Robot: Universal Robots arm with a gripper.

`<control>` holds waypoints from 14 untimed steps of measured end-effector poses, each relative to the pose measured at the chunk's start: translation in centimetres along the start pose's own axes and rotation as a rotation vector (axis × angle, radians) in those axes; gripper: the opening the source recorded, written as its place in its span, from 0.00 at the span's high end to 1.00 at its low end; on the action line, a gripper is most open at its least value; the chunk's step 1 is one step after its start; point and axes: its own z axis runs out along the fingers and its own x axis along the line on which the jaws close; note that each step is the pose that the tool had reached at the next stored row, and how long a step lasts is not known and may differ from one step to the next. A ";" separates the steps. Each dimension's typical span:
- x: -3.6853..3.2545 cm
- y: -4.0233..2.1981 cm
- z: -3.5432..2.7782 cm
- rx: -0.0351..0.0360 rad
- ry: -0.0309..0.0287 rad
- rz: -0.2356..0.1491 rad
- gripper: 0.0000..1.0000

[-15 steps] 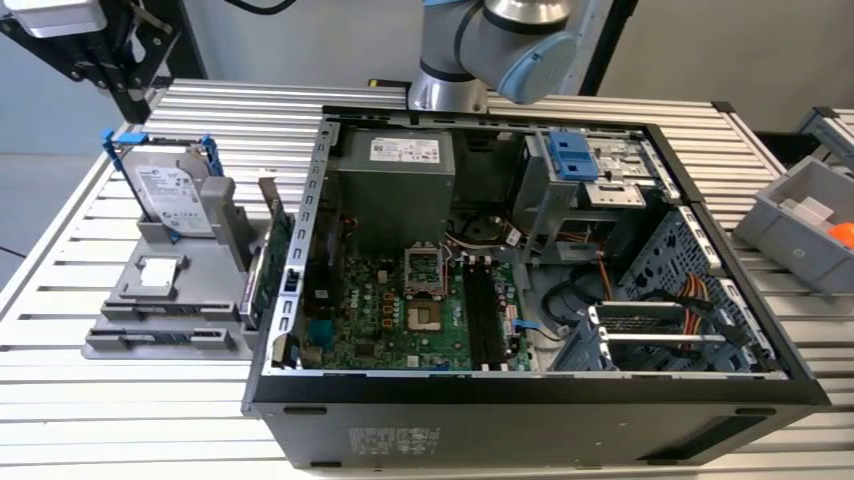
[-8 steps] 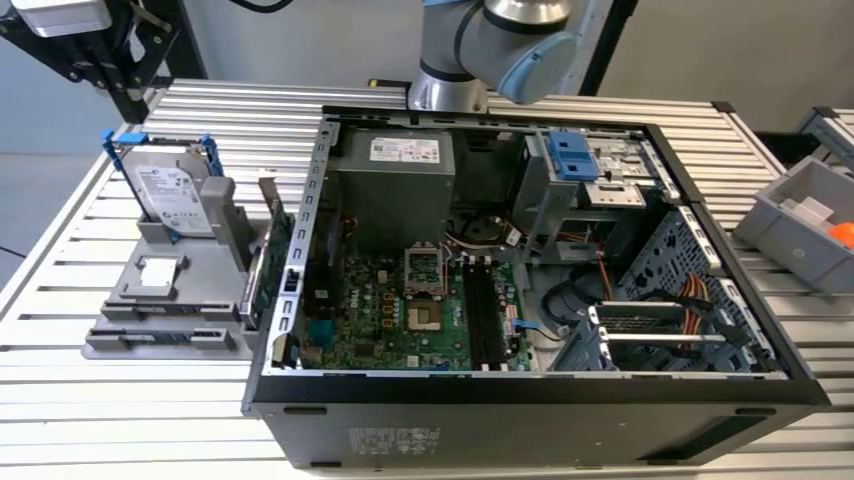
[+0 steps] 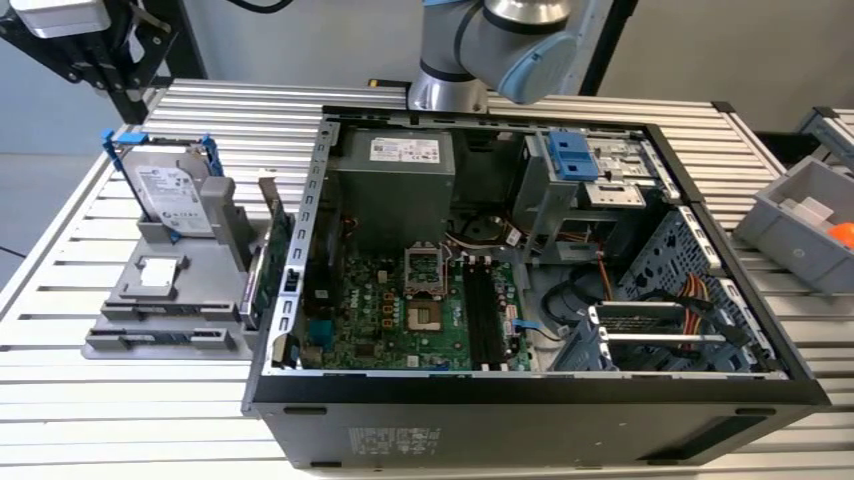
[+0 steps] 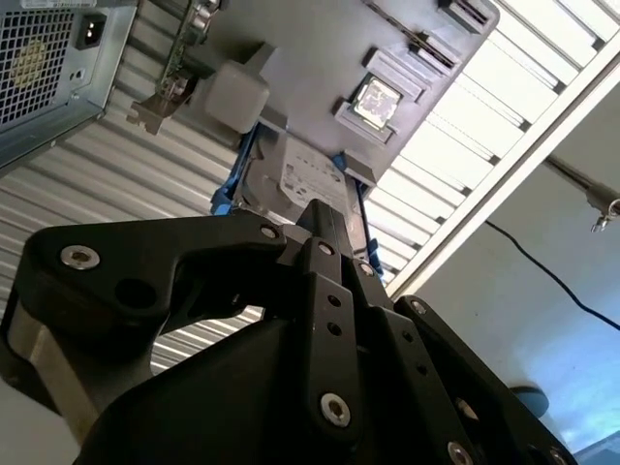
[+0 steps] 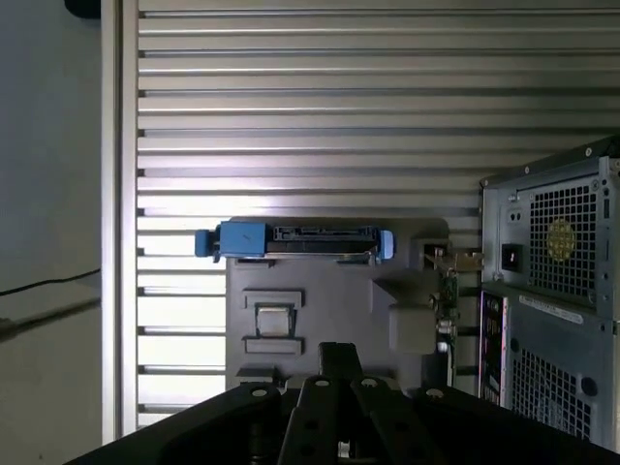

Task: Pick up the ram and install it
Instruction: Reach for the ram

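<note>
The gripper (image 4: pixel 327 225) hangs high over the grey parts fixture (image 5: pixel 320 291), its black fingers closed together with nothing between them; it also shows as the gripper (image 5: pixel 339 356) in the first wrist view. A thin dark strip in the slot at the fixture's front end (image 3: pixel 171 338) looks like the ram; the same dark strip (image 4: pixel 426 46) appears in the second wrist view. The open computer case (image 3: pixel 534 390) lies on its side, and the black memory slots (image 3: pixel 487 320) run beside the processor socket on the green motherboard (image 3: pixel 387 310).
On the fixture (image 3: pixel 160 300) stand a silver hard drive (image 3: pixel 167 190) in a blue frame and a green card with a metal bracket (image 3: pixel 274 265). The arm's base (image 3: pixel 467 60) rises behind the case. A grey bin (image 3: pixel 801 225) sits at the exterior view's right.
</note>
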 end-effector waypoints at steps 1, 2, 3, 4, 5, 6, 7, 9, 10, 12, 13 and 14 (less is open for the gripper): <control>0.00 -0.11 -0.01 0.0000 0.0000 0.000 1.00; -0.01 -0.24 -0.01 0.0000 0.0000 0.000 1.00; -0.01 -0.37 -0.02 0.0000 0.0000 0.000 1.00; -0.01 -0.50 -0.02 -0.0001 -0.0001 0.000 1.00; -0.01 -0.62 -0.03 0.0000 -0.0001 0.000 1.00; -0.02 -0.75 -0.04 0.0000 0.0000 0.000 1.00; -0.02 -0.90 -0.05 0.0000 -0.0001 0.000 1.00; -0.02 -1.20 -0.07 0.0000 0.0000 0.000 1.00; -0.02 -1.35 -0.08 0.0000 0.0000 0.000 1.00; -0.02 -1.61 -0.09 0.0000 0.0000 0.000 1.00; -0.03 -1.73 -0.10 0.0000 0.0000 0.000 1.00; -0.03 -1.82 -0.11 0.0000 0.0000 0.000 1.00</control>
